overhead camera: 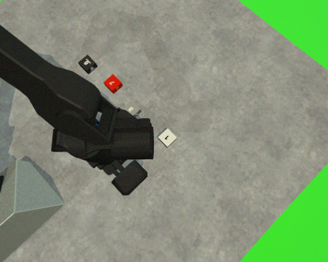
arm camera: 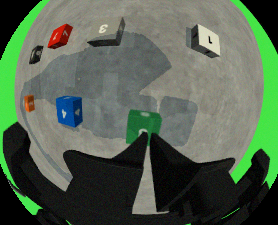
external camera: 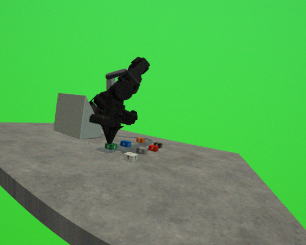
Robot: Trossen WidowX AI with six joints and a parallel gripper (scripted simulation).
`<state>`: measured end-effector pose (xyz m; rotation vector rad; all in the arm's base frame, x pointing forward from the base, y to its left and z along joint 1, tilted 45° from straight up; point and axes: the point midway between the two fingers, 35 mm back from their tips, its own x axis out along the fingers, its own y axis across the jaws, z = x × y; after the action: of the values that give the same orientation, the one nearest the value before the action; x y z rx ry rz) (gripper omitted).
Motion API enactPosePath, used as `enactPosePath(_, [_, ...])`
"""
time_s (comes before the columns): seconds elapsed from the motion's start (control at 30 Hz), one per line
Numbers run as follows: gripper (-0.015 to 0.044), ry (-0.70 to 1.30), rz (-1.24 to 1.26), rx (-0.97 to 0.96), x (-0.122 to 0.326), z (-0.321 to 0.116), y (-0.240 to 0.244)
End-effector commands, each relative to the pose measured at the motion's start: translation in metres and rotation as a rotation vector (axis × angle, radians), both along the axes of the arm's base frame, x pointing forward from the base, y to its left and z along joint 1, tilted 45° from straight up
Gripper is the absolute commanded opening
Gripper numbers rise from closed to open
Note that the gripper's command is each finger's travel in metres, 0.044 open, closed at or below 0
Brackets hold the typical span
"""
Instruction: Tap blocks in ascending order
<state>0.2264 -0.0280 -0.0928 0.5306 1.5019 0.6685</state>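
Note:
My gripper (external camera: pixel 109 142) (arm camera: pixel 148 136) is shut and empty, with its tips at the top of the green block 8 (external camera: pixel 111 147) (arm camera: pixel 137 123); whether they touch it is hard to tell. The blue block 4 (external camera: pixel 125 143) (arm camera: pixel 69 111) lies beside the green one. The grey block 3 (overhead camera: pixel 132 108) (external camera: pixel 142 150) (arm camera: pixel 103 30), white block 1 (overhead camera: pixel 166 137) (external camera: pixel 130 156) (arm camera: pixel 205 41), red block 7 (overhead camera: pixel 112 83) (external camera: pixel 153 148) (arm camera: pixel 60 36), orange block 2 (external camera: pixel 140 140) (arm camera: pixel 29 103) and black block (overhead camera: pixel 87 64) (external camera: pixel 158 145) (arm camera: pixel 36 54) lie apart. The black block's digit is unclear, 6 or 9. The arm hides the green and orange blocks in the top view.
A large grey-green wedge-shaped box (overhead camera: pixel 36 188) (external camera: pixel 71 116) stands on the table (overhead camera: pixel 221 174) (external camera: pixel 179 189), near the arm. The arm casts a shadow across the table around the blocks.

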Motion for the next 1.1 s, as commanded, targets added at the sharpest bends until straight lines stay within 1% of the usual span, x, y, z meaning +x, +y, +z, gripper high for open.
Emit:
enactPosePath(0.0, [0.0020, 0.000, 0.000, 0.000, 0.000, 0.002, -0.001])
enactPosePath(0.1, [0.0020, 0.004, -0.003, 0.006, 0.001, 0.019, -0.017])
enactPosePath(0.23, [0.0020, 0.004, -0.004, 0.006, 0.001, 0.021, -0.018])
enactPosePath(0.3, [0.0072, 0.005, -0.005, 0.000, 0.008, 0.030, -0.015])
enactPosePath(0.43, [0.0178, 0.005, -0.011, -0.025, 0.038, 0.090, 0.013])
enactPosePath(0.5, [0.0230, 0.004, -0.013, -0.029, 0.046, 0.116, 0.027])
enactPosePath(0.7, [0.0387, 0.000, -0.015, -0.023, 0.047, 0.198, 0.080])
enactPosePath(0.73, [0.0400, 0.000, -0.014, -0.019, 0.044, 0.211, 0.089])
enactPosePath(0.93, [0.0400, 0.005, -0.005, 0.013, 0.009, 0.283, 0.136])
enactPosePath(1.07, [0.0400, 0.006, -0.003, 0.016, 0.006, 0.287, 0.139])
